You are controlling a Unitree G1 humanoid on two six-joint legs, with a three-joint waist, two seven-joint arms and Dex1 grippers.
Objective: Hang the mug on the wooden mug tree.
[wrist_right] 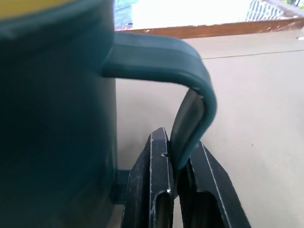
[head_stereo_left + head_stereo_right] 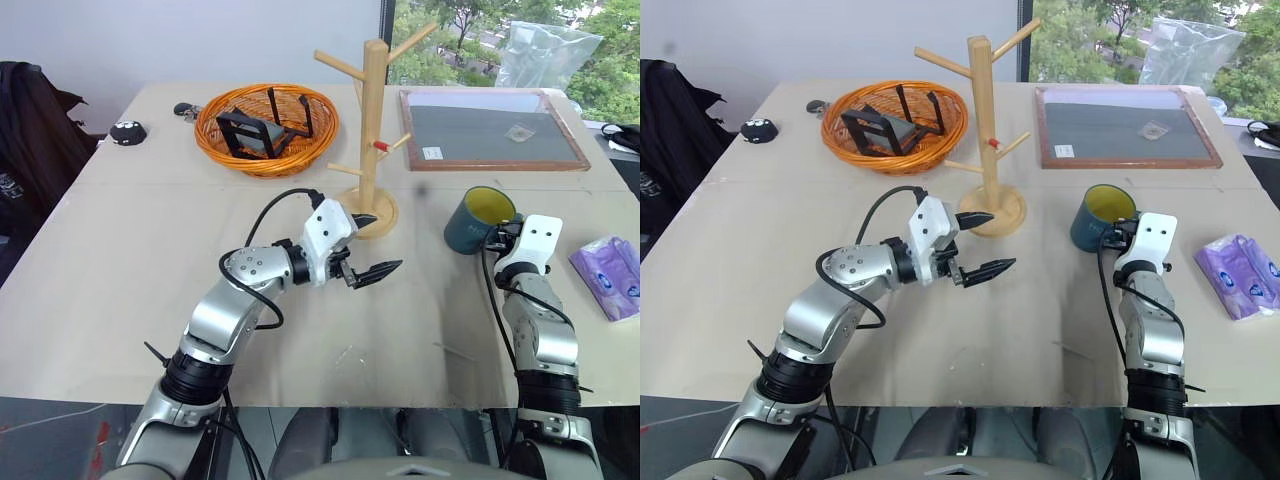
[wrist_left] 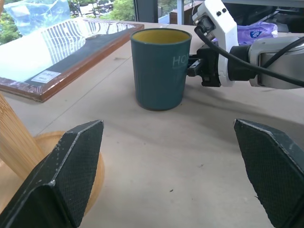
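The mug is standing upright on the worktop, to the right of the wooden mug tree and apart from it. The right gripper is pinching the loop handle's outer bar between its fingers, probably so the loop stays free for a peg, though the grip looks thin. The left gripper is hovering near the tree's base with fingers spread, holding nothing. The orange basket is sitting behind.
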